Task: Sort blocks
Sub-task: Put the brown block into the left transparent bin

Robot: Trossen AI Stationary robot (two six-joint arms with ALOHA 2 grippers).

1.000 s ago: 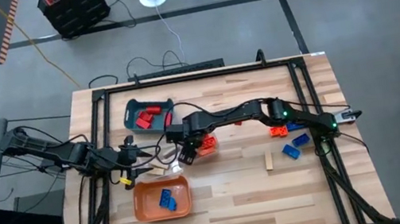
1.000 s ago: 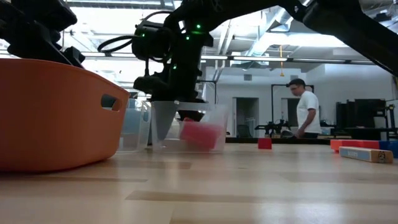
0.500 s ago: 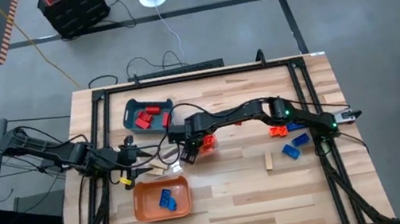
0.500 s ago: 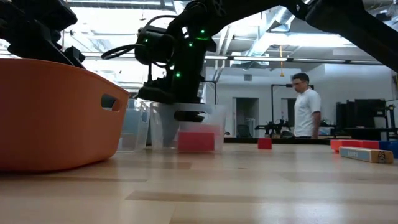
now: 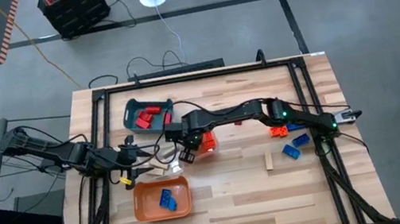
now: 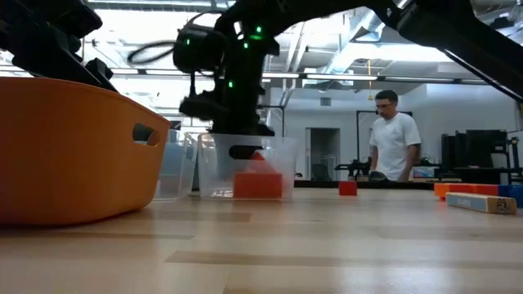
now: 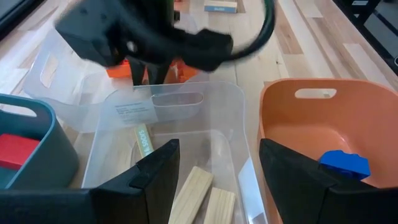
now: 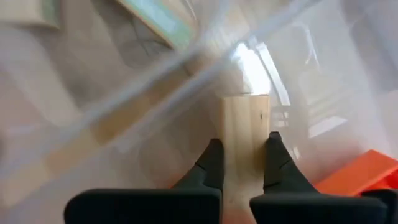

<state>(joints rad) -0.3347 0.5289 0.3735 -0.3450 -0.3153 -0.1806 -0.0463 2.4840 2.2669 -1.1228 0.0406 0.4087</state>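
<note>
My right pincer [image 5: 187,149] is down inside a clear tray [image 6: 288,157], just above an orange block [image 6: 257,184] that lies on the tray's floor. Its fingers [image 8: 212,163] stand narrow, all but closed. A pale strip of wood shows between them. It is most likely gripped there. A corner of orange shows close beside my fingertips.

My left pincer [image 7: 217,186] hangs wide and holds nothing. It is over a second clear tray [image 7: 231,93], with pale wooden blocks [image 7: 194,190] right under it. Beside it on one side is the orange tray [image 7: 273,127] with a blue block [image 7: 341,165] in it. On the other side is the teal tray [image 7: 59,152] holding a red block [image 7: 15,149]. My right arm's dark wrist is just beyond, across the tray's far rim.

From above, the teal tray's red blocks [image 5: 149,118] lie just behind my right pincer, towards the back of the table. The orange tray's blue blocks [image 5: 167,200] lie nearer the front edge, close to my left pincer [image 5: 145,170].

Well away from both pincers, near my right arm's base, loose blocks are on the table [image 5: 238,202]. There is an orange one [image 5: 277,130], three blue ones [image 5: 294,146] and a pale wooden one [image 5: 268,162].

A person [image 6: 394,143] stands in the room far behind.
</note>
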